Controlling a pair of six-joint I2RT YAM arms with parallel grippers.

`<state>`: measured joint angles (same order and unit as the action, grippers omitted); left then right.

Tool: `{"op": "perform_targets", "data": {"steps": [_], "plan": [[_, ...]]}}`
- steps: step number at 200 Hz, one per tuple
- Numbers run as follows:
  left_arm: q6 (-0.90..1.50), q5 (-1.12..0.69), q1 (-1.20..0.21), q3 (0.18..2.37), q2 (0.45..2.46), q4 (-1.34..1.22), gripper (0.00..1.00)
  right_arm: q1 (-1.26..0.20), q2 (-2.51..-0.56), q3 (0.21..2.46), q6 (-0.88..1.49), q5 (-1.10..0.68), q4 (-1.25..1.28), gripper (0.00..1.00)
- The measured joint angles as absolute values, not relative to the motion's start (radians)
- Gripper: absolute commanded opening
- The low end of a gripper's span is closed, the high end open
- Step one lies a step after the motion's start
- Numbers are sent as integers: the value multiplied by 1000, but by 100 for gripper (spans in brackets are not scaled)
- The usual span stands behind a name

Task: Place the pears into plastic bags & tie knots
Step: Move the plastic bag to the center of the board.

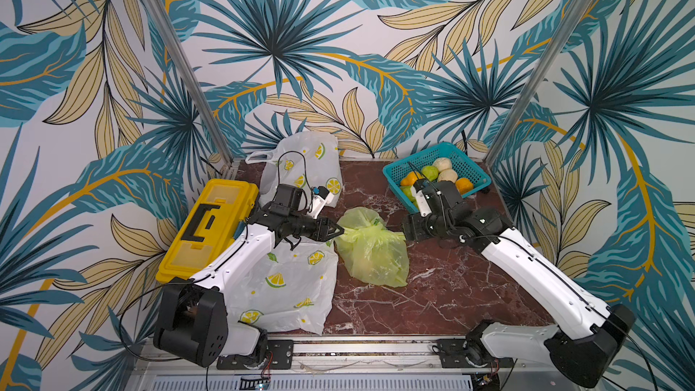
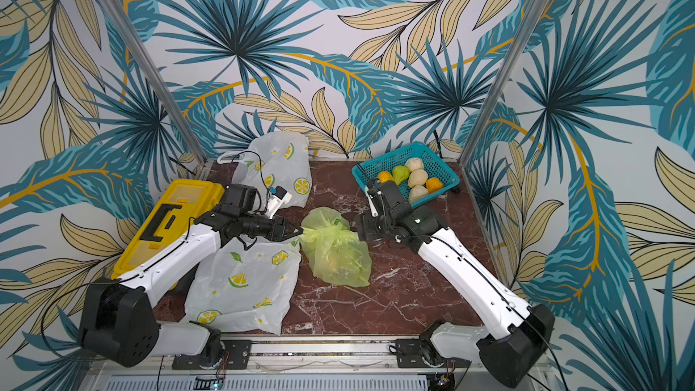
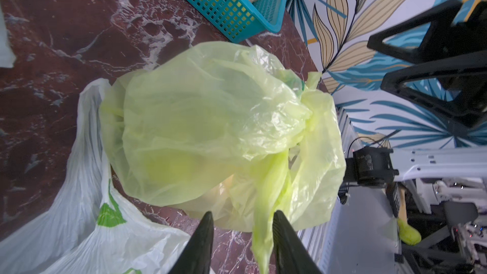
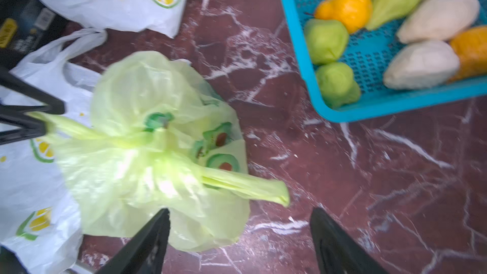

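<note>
Green bag [image 3: 210,117]: contents dim blur; left fingers [image 3: 200,243] parted astride handle [image 3: 263,220]; right fingers [image 4: 147,243] parted, empty.

You get both top views from high above the front edge, looking down and back over the whole table [image 1: 443,295]. Your wrist cameras sit low and close, facing each other across the green bag [image 3: 210,117], which both show.

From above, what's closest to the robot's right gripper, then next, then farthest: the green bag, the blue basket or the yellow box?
1. Translucent light green plastic bag, at the right gripper tips, mid-table.
2. Teal plastic mesh basket, just behind, back corner.
3. Yellow plastic toolbox, far across, left edge.
</note>
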<state>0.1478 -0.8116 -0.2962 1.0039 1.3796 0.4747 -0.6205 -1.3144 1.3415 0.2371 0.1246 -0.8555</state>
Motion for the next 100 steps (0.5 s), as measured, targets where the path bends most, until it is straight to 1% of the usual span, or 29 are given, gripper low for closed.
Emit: {"op": "perform_targets", "data": {"steps": [11,30,41,50,56,62,72,74,89,94,100], "plan": [[150,-812,-294,1008,1372,482,62,-656,-1375,1370,226,116,-842,86],[167,-795,-285,1015,1333,497,69,-692,-1496,1409,215,91,-827,86],[173,-766,-275,1015,1294,500,72,-702,-1558,1414,216,68,-811,83],[176,-738,-266,1016,1262,503,75,-706,-1597,1413,220,57,-809,78],[178,-712,-261,1016,1242,503,78,-707,-1617,1409,226,54,-805,72],[182,-675,-256,1017,1223,504,83,-708,-1630,1402,231,54,-805,63],[185,-603,-249,1018,1197,505,98,-707,-1642,1387,233,58,-804,47],[193,-585,-247,1018,1193,505,100,-707,-1642,1384,240,59,-804,44],[222,-477,-226,1018,1169,506,99,-701,-1641,1358,263,62,-802,20],[233,-443,-213,1018,1163,506,99,-698,-1638,1348,265,63,-799,14],[244,-419,-197,1018,1159,506,99,-693,-1632,1332,278,63,-793,8]]}}
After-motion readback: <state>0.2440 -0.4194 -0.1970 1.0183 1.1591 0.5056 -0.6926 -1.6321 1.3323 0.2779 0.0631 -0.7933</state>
